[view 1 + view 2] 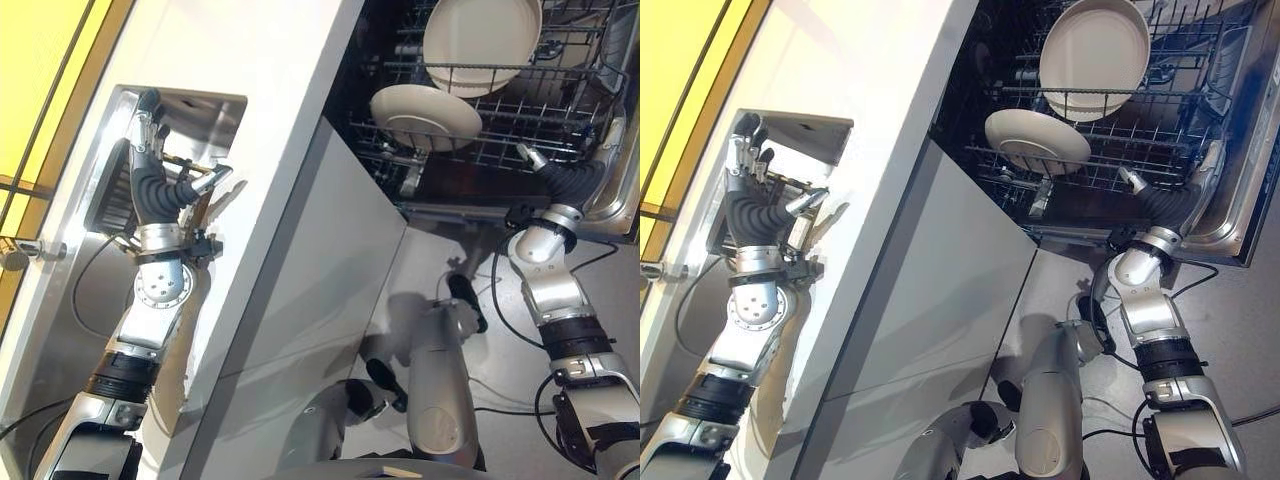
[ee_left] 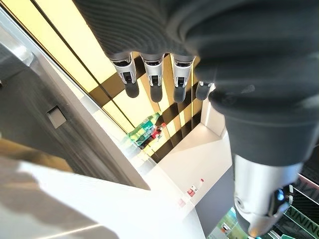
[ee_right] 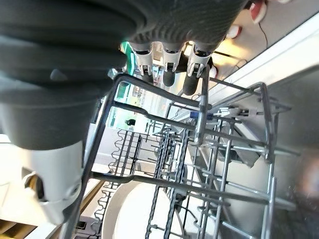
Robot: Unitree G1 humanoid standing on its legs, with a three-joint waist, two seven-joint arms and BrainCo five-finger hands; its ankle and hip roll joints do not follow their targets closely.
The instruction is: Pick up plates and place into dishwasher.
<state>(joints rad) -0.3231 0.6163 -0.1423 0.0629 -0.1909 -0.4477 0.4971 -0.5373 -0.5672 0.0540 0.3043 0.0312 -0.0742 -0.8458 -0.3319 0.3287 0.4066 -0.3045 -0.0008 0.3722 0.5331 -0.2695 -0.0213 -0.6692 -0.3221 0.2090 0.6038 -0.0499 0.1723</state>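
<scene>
Two cream plates stand on edge in the dishwasher's wire rack [image 1: 540, 110]: a large one [image 1: 480, 45] at the back and a smaller one [image 1: 425, 117] in front of it. My right hand [image 1: 570, 180] reaches in at the rack's near right corner, fingers straight and open, holding nothing. In the right wrist view the rack's rim wire [image 3: 149, 117] runs between its fingers [image 3: 169, 72] and thumb, with a plate [image 3: 134, 214] below. My left hand [image 1: 150, 190] is raised over the steel sink [image 1: 195, 110], open and empty, as its fingers [image 2: 154, 79] show.
A white counter [image 1: 270, 110] separates the sink from the dishwasher. The open dishwasher door [image 1: 1230, 200] lies right of my right hand. A ribbed strainer [image 1: 108, 195] sits in the sink and a tap [image 1: 18, 255] stands at its left edge.
</scene>
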